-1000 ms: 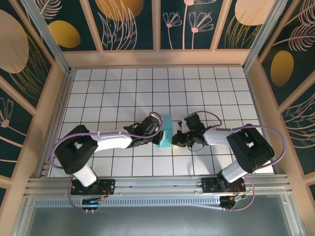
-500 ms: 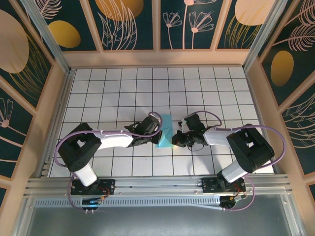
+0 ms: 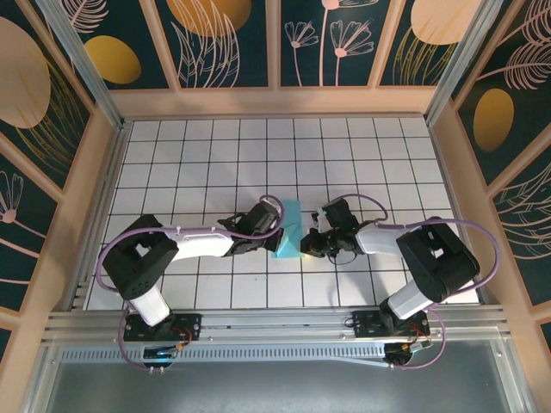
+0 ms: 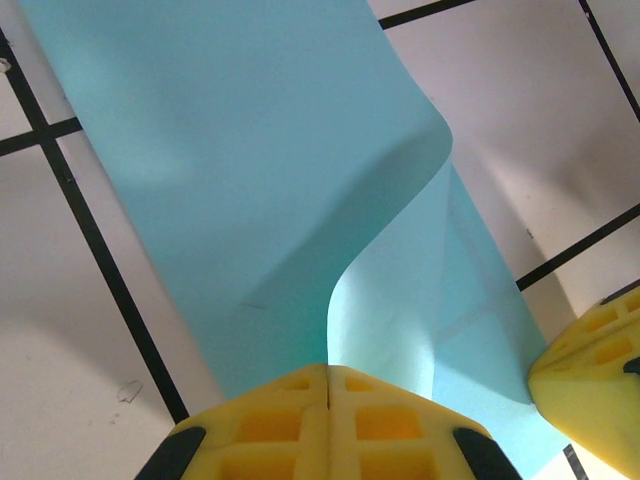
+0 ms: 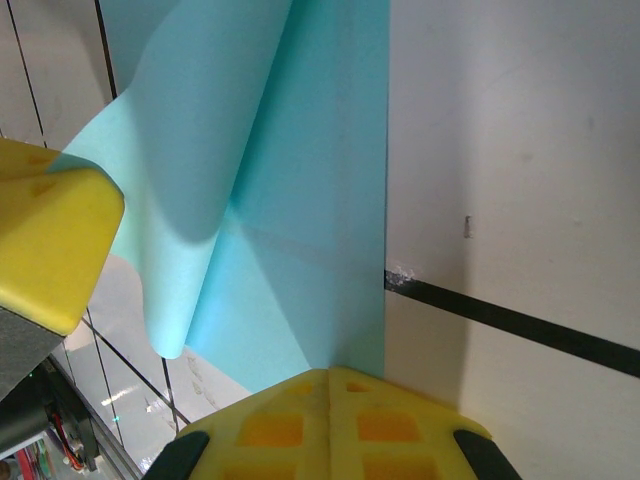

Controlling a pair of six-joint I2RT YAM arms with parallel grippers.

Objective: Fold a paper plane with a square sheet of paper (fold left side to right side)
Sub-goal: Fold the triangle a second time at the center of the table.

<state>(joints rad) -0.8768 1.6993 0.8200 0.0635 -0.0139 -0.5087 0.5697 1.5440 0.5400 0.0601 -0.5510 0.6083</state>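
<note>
The square sheet of paper (image 3: 290, 229) is light turquoise and lies on the white tiled table (image 3: 215, 163) between the two arms. Its left part (image 4: 300, 180) is lifted and curls over toward the right. My left gripper (image 4: 328, 370) is shut, and the raised paper edge runs straight into the seam of its jaws. My right gripper (image 5: 330, 375) is shut, its tips resting on the flat part of the sheet (image 5: 320, 200) near the right edge. The right gripper's yellow finger (image 4: 590, 370) shows in the left wrist view.
Pale wooden walls (image 3: 275, 101) with patterned panels enclose the tiled table on three sides. A metal rail (image 3: 275, 325) carrying the two arm bases runs along the near edge. Black grid lines (image 5: 520, 322) cross the table beside the sheet.
The left arm's elbow has shifted a little to the right over the last second, and the raised flap leans slightly further over. The right arm has stayed in place.
</note>
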